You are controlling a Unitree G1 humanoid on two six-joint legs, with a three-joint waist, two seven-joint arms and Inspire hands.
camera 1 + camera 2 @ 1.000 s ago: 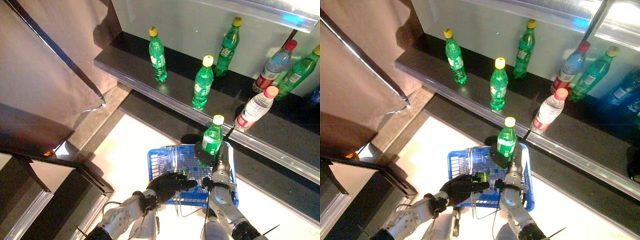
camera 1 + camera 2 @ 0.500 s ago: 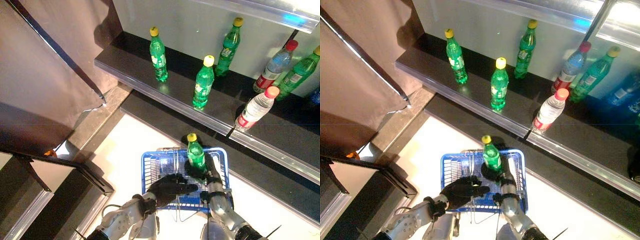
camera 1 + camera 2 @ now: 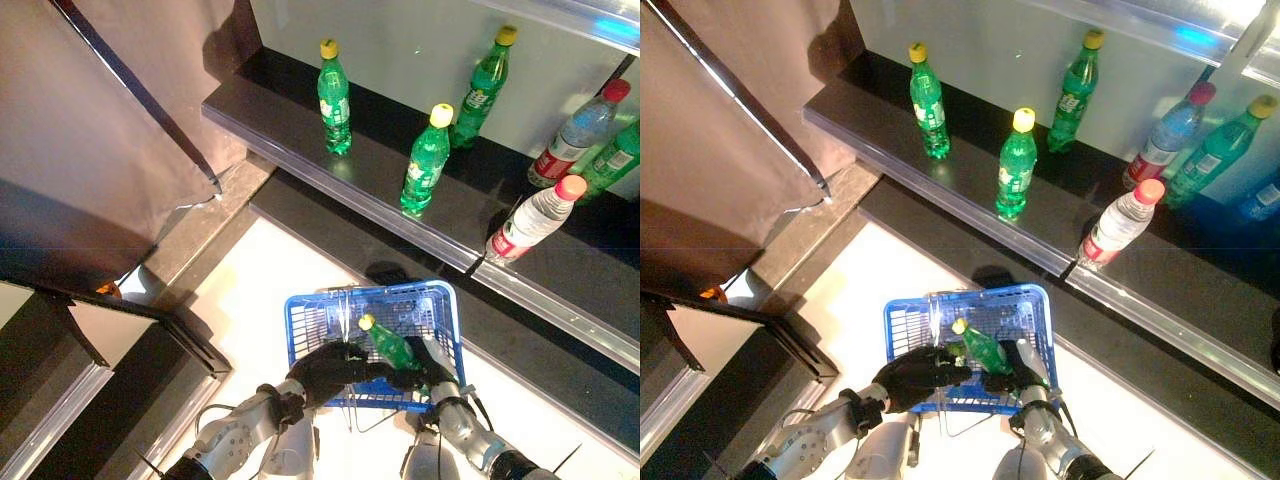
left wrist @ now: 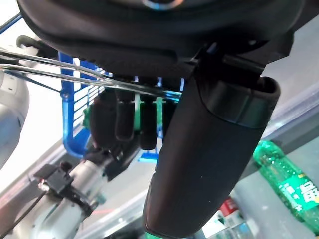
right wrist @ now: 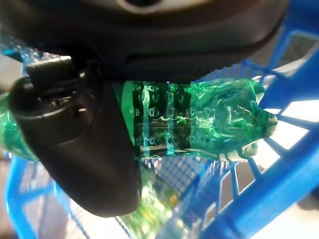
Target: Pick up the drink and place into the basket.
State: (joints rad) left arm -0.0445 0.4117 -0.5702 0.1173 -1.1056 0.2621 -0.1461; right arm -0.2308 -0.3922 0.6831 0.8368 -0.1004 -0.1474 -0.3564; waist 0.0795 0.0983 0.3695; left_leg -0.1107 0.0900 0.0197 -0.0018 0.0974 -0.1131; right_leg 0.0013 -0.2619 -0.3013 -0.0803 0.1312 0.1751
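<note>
Right robot hand (image 3: 425, 366) is gripping the green drink bottle (image 3: 388, 344), fingers wrapped round its body, holding it tilted inside the blue basket (image 3: 312, 312), yellow cap pointing up-left. Left robot hand (image 3: 328, 370) is clamping the basket's wire handle (image 4: 75, 67) at the near rim. Other bottles are standing on the shelf (image 3: 370, 180) behind.

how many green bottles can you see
5. One in the right hand, tilted over the blue basket: green bottle. Three on the dark shelf. One at the right edge. More may lie outside the view.
</note>
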